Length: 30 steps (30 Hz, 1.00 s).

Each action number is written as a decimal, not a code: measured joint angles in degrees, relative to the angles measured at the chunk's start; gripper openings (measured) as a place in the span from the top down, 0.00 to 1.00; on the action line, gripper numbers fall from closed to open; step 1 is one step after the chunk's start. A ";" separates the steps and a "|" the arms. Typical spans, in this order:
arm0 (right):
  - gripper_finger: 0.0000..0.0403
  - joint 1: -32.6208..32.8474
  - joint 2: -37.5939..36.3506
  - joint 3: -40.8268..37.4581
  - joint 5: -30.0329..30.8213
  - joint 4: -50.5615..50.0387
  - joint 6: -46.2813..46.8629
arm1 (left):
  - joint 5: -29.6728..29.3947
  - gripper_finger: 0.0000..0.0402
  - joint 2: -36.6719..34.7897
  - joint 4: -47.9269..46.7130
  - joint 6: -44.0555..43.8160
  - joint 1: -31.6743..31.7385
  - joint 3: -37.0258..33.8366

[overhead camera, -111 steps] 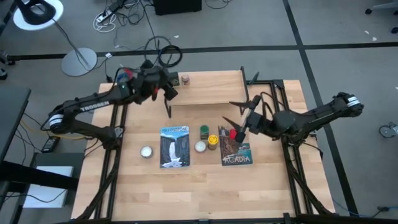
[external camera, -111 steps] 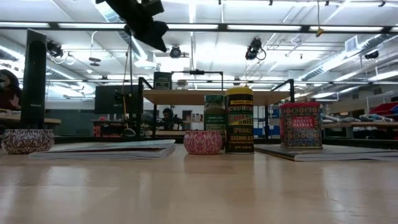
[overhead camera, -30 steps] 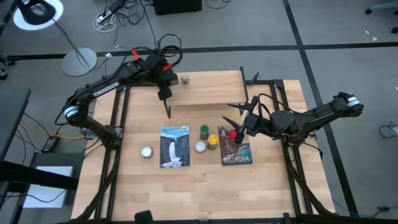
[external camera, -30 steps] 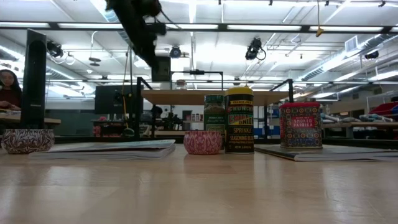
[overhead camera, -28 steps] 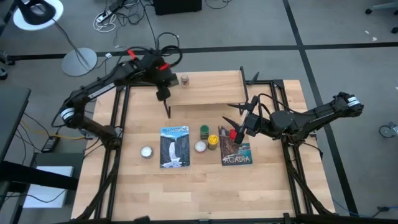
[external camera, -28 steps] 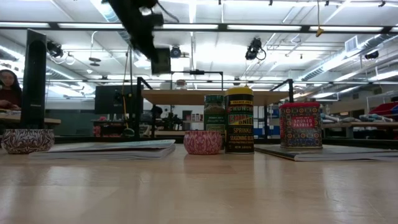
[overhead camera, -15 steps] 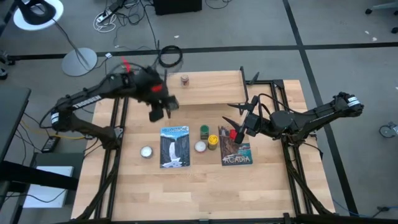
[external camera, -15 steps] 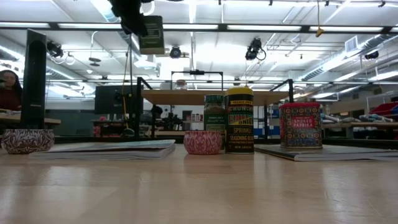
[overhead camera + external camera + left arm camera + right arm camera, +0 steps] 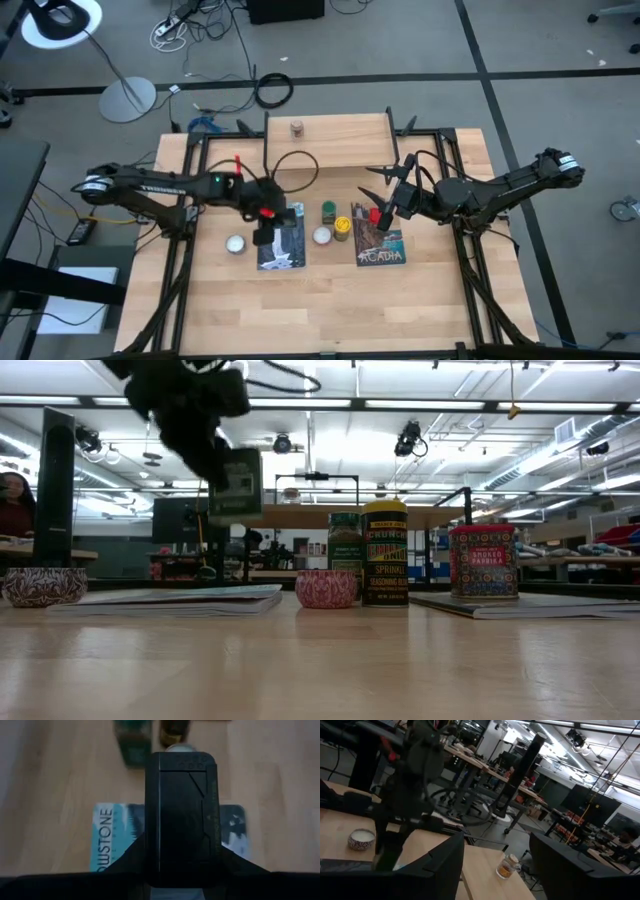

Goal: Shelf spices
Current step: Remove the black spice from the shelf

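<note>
My left gripper [image 9: 267, 226] is shut on the dark square tin [image 9: 236, 484], which hangs over the Yellowstone book [image 9: 288, 246]. My right gripper [image 9: 376, 183] stands open, level, high above the red boxy tin [image 9: 378, 215]; nothing is between its fingers. The red tin stands on the Acadia book [image 9: 382, 250]. The green jar [image 9: 328, 211] and the yellow-capped jar [image 9: 343, 227] stand on the table between the books. The tiny brown jar [image 9: 297, 128] stands on the shelf's wooden top board [image 9: 340, 145]. My left gripper pinches the dark tin's two opposite sides [image 9: 150, 845] between its two fingers [image 9: 132, 857], near the tin's top. The fingers slant down from the table's left side. The tin [image 9: 182, 815] hangs below them, nearly upright, lifted clear of the book.
Two small round patterned pots [image 9: 236, 243] [image 9: 322, 235] sit on the table, one left of the Yellowstone book, one beside the yellow-capped jar. The shelf's black legs [image 9: 226, 530] stand at the table's far side. Bare tabletop lies toward the near edge [image 9: 320, 310].
My left gripper has carried the dark tin away from the shelf's left end toward the table's near edge and lower, tipping further down. The tin now hangs over the Yellowstone book, still in the hold.
</note>
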 joint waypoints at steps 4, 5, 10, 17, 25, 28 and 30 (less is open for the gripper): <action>0.45 0.00 0.00 0.00 0.00 0.01 0.00 | -3.14 0.72 0.00 0.82 -3.75 -0.32 -4.16; 0.45 0.00 0.00 0.00 0.00 0.01 0.00 | -3.26 0.72 0.00 1.26 -4.37 -0.32 -5.17; 0.46 0.00 0.00 0.00 0.00 0.04 0.00 | -4.10 0.72 0.32 3.05 -5.87 -0.32 -9.22; 0.46 0.00 0.00 0.00 -0.21 0.51 0.00 | -4.12 0.72 0.44 6.12 -6.66 -0.32 -13.10; 0.48 0.00 0.00 0.00 -1.08 1.24 0.00 | -5.42 0.53 0.43 8.55 -7.54 -0.32 -13.47; 0.48 0.00 0.00 0.00 -1.16 1.27 0.00 | -7.29 0.39 0.35 9.53 -8.71 -0.32 -13.47; 0.48 0.02 0.00 0.00 -1.16 1.29 0.00 | -7.39 0.31 0.35 9.51 -8.97 -0.29 -13.43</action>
